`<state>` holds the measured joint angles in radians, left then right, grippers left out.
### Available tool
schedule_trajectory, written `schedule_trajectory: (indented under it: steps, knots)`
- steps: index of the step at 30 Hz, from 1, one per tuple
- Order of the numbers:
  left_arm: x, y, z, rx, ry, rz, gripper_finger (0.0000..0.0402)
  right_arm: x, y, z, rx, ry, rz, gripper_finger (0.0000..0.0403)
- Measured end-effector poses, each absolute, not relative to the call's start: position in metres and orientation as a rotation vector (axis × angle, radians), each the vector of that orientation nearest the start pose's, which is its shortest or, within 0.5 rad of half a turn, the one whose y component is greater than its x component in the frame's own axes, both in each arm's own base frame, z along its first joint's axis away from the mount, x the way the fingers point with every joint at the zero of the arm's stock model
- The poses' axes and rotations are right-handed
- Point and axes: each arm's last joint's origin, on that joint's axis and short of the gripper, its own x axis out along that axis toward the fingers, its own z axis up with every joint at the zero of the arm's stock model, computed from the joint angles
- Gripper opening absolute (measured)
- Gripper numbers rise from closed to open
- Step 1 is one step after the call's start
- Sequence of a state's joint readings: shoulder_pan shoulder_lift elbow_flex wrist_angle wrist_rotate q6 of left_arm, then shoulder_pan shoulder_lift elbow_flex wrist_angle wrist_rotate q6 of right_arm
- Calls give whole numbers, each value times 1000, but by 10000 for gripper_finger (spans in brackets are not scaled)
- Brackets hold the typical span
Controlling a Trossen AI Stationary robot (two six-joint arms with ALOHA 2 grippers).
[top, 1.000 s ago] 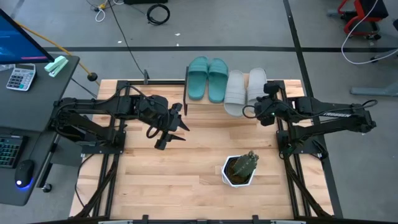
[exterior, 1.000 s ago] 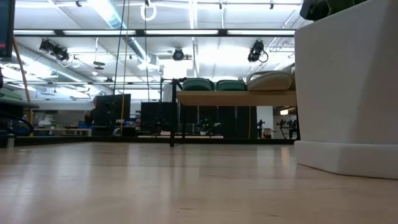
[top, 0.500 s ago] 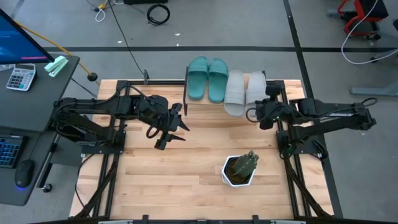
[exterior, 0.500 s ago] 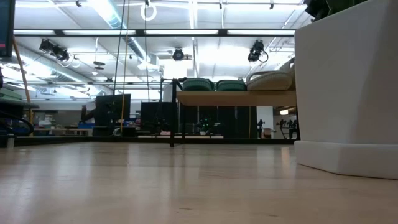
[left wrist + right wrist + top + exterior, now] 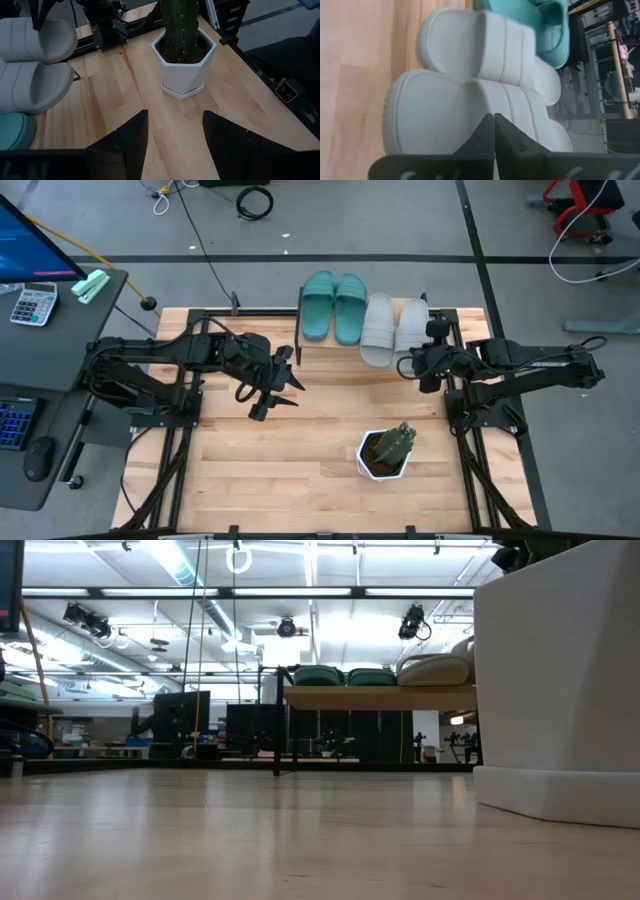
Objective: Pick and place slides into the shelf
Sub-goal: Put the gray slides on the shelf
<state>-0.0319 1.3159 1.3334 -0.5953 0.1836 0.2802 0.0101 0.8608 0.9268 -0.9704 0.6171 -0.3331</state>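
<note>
grey slides on shelf, ahead of right gripper, jaws together. soft, light rubber; grip strap. left gripper jaws apart, empty.

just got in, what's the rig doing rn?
All four slides sit on the shelf: teal pair, grey pair. The right gripper, fingers shut, is at the heel end of the grey pair. The left gripper, fingers apart and holding nothing, waits mid-table, facing the potted cactus.
</note>
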Motion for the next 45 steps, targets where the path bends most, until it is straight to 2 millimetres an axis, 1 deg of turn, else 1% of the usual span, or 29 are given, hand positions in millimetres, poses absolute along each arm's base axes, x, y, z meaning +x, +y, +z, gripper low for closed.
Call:
schedule_trajectory:
  steps: [6,10,17,26,41,45]
  knots:
    - [278,-14,371,229,545,-289,191,137,-16,304,-585,1045,-424,0]
    - [278,-14,371,231,545,-290,195,136,-16,305,-598,1038,-447,0]
    - [278,-14,371,228,544,-289,193,141,-16,309,-613,978,-448,0]
    - [278,-14,371,227,543,-289,192,143,-15,308,-563,962,-411,0]
    - [278,-14,371,225,544,-288,192,141,-34,307,-453,997,-427,1]
    - [278,-14,371,225,544,-288,191,140,-39,306,-418,1003,-403,16]
